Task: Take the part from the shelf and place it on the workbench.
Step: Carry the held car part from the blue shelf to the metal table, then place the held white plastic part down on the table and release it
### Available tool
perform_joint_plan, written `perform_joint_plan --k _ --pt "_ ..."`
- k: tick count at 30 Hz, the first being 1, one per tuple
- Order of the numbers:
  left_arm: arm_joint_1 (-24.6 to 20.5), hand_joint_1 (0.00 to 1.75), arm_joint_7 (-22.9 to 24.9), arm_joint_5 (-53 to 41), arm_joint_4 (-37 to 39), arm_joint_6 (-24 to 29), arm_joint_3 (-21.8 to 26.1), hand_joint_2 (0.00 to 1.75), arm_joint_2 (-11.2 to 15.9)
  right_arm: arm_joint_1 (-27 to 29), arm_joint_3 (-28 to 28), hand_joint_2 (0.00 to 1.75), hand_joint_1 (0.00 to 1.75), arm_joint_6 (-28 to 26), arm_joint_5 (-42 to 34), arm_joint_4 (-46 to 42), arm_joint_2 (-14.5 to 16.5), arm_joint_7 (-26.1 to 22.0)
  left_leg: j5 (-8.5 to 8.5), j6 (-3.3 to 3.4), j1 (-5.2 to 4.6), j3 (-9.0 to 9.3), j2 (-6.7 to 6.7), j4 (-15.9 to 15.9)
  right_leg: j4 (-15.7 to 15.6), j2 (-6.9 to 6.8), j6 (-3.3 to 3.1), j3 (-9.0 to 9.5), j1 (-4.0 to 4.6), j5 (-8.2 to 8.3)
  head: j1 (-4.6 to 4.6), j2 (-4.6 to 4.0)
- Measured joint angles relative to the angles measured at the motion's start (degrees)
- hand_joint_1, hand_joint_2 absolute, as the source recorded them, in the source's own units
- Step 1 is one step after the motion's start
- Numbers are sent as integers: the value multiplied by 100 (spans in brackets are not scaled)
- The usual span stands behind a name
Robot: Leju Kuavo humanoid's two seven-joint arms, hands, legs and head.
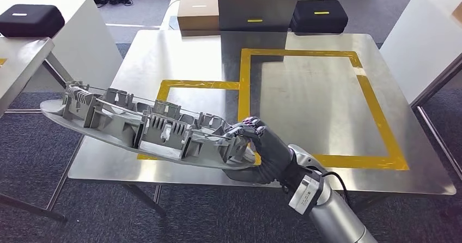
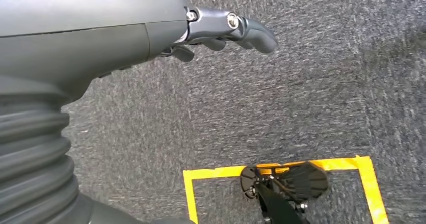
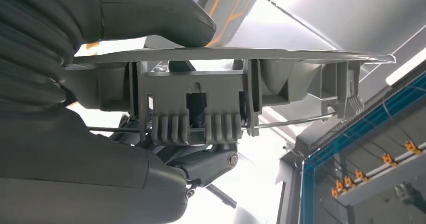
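- Right hand (image 1: 260, 147) grips near end of long grey part (image 1: 147, 128); far end juts past left edge of steel table (image 1: 305, 90).
- Yellow tape rectangle (image 1: 376, 109): bare inside.
- Left hand (image 2: 221, 30) over carpet, fingers loosely apart, holding nothing.

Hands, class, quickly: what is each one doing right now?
Left hand: holds nothing, fingers loosely apart.
Right hand: holding the grey part.

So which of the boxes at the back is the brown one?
The cardboard box behind the workbench is the only brown one. The case on the right and the case on the left are black.
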Motion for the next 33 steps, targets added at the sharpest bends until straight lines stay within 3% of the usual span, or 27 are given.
perform_joint_plan --k 6,10,16,26,29,33 --pt "6 0 -8 62 0 9 1 175 9 24 29 175 175 -655 580 45 0 -2 35 -71 4 32 -1 -62 5 -1 -54 -1 8 -3 -6 0" --pt "22 0 -48 123 0 7 1 175 7 92 26 175 175 -1607 1664 188 -1 165 34 -90 5 32 -1 -64 6 -2 -60 0 9 -5 -5 0" --pt "57 0 -127 234 0 -88 1 175 7 158 -146 175 175 -2984 3135 830 -18 791 31 -96 0 30 -1 -60 -3 -2 -55 8 3 -2 -4 0" --pt "90 0 -302 109 0 -50 -7 175 7 44 -897 175 175 -4370 3802 2941 -179 1396 29 -89 -6 29 -10 -49 -17 -7 -38 25 -3 8 -4 0" --pt "88 0 -339 -40 0 -48 -8 175 6 -170 -1144 175 175 -4710 3860 3728 -215 1486 29 -88 -9 33 -9 -48 -18 -2 -36 25 -7 10 -5 0" --pt "87 0 -346 -260 0 -46 -8 175 -2 -565 -1516 175 175 -5191 4135 4775 -222 1971 32 -81 -10 35 -16 -47 -18 -10 -33 30 -8 10 -4 0"
